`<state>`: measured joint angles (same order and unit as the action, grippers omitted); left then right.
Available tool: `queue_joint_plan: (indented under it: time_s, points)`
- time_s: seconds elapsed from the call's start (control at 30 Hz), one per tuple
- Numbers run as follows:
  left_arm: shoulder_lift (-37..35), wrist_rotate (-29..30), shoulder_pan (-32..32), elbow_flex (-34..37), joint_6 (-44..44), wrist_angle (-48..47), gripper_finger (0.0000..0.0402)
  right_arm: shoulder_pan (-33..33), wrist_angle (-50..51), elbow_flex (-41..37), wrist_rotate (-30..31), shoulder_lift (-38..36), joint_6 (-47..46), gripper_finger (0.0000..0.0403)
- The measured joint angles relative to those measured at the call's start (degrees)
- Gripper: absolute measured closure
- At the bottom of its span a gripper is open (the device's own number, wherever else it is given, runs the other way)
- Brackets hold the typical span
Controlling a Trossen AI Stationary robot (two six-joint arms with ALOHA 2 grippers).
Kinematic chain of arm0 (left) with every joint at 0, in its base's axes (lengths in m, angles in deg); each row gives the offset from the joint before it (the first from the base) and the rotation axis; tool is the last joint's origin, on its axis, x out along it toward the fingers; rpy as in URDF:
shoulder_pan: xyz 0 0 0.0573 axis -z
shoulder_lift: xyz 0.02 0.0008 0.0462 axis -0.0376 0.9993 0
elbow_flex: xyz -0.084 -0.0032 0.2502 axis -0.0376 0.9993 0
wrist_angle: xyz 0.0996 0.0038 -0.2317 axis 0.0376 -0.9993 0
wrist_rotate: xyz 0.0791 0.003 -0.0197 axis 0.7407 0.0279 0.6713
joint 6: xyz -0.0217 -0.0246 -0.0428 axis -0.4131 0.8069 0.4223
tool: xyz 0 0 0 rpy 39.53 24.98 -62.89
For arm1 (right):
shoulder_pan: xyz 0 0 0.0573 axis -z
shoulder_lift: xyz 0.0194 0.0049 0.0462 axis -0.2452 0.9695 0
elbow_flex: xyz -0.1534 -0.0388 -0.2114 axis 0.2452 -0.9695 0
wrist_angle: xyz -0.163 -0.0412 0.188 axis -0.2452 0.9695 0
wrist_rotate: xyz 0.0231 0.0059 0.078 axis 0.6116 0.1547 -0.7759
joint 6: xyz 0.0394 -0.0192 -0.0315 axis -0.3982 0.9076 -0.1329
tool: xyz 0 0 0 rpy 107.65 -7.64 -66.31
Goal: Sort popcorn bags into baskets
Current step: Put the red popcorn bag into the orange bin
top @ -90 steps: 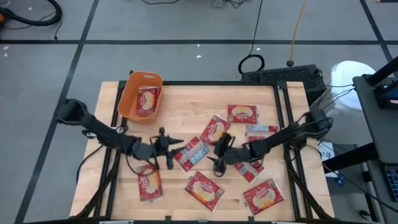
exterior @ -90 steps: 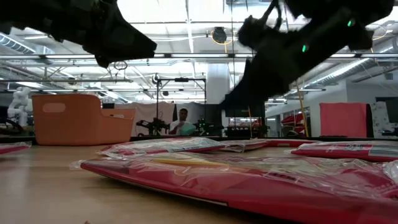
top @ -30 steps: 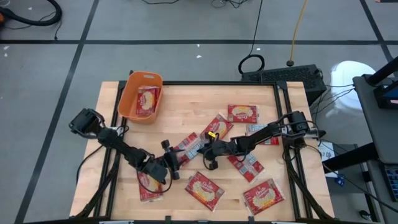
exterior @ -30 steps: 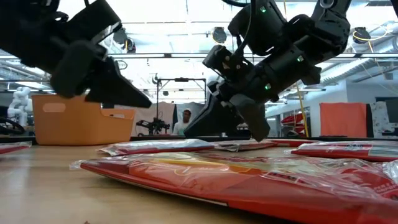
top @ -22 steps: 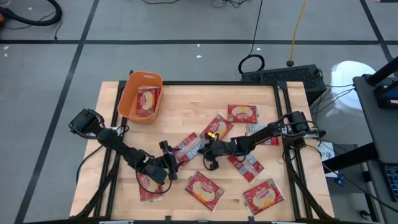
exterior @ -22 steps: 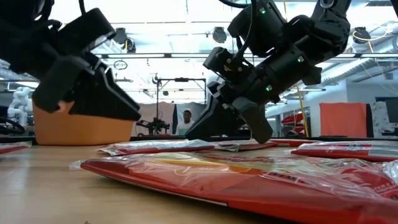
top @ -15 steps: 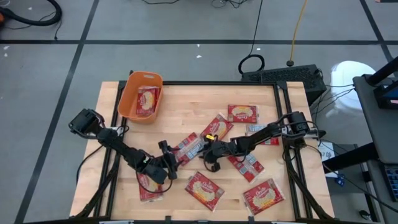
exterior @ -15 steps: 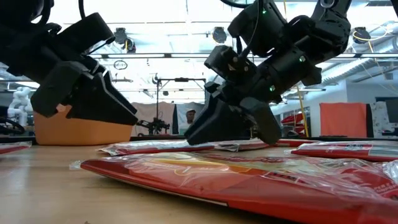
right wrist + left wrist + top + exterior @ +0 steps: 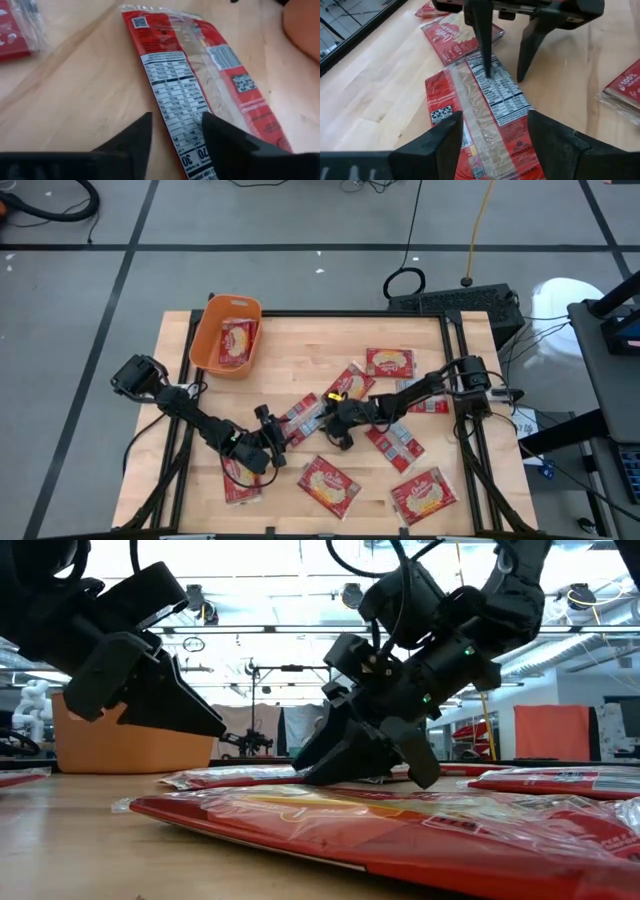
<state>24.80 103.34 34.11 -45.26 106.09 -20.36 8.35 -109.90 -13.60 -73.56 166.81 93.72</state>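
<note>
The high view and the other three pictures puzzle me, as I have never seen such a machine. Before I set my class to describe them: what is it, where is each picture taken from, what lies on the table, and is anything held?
This is a robot with two dark jointed arms working at a wooden table. The high view looks straight down on it. The low view looks level across the tabletop. Each wrist view rides on one arm and looks past that arm's own two fingers. Flat red popcorn packets lie scattered on the table, and one more packet lies in the orange plastic tub near a corner. The left gripper and the right gripper face each other, both open, at opposite ends of one packet lying printed-label side up. Nothing is held yet.
</note>
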Motion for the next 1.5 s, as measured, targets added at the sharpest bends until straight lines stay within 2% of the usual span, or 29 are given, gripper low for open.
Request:
queue_joint_plan:
  time_s: [0.2,0.27,0.63,0.97,1.07,1.17,1.5]
  points:
    - [0.0,0.0,-0.05,0.0,-2.5,1.36,0.0174,0.89,0.82,-0.02,-1.53,0.01,-2.9,0.037]
    - [0.0,0.0,-0.05,0.0,-3.52,1.95,0.0174,0.91,0.91,-0.02,-1.46,0.02,-3.36,0.0393]
    - [0.0,0.09,2.76,0.02,-0.41,-4.45,0.0174,1.25,-0.16,-0.22,-1.18,-2.24,-16.54,0.0402]
    - [0.0,-3.0,3.82,0.02,-0.15,-9.64,0.0174,1.66,-0.16,-0.17,-1.17,-3.39,-16.51,0.0402]
    - [0.0,-3.04,3.6,0.02,-0.03,-9.84,0.0174,1.7,0.29,-0.17,0.88,-3.39,-17.41,0.0395]
    - [0.0,-3.04,2.91,0.02,1.62,-11.1,0.0174,1.77,0.88,-0.14,4.39,-3.54,-18.85,0.0371]
    - [0.0,-4.52,0.16,0.02,2.78,-12.99,0.0174,3.23,7.24,-0.04,4.69,-3.72,-18.27,0.0229]
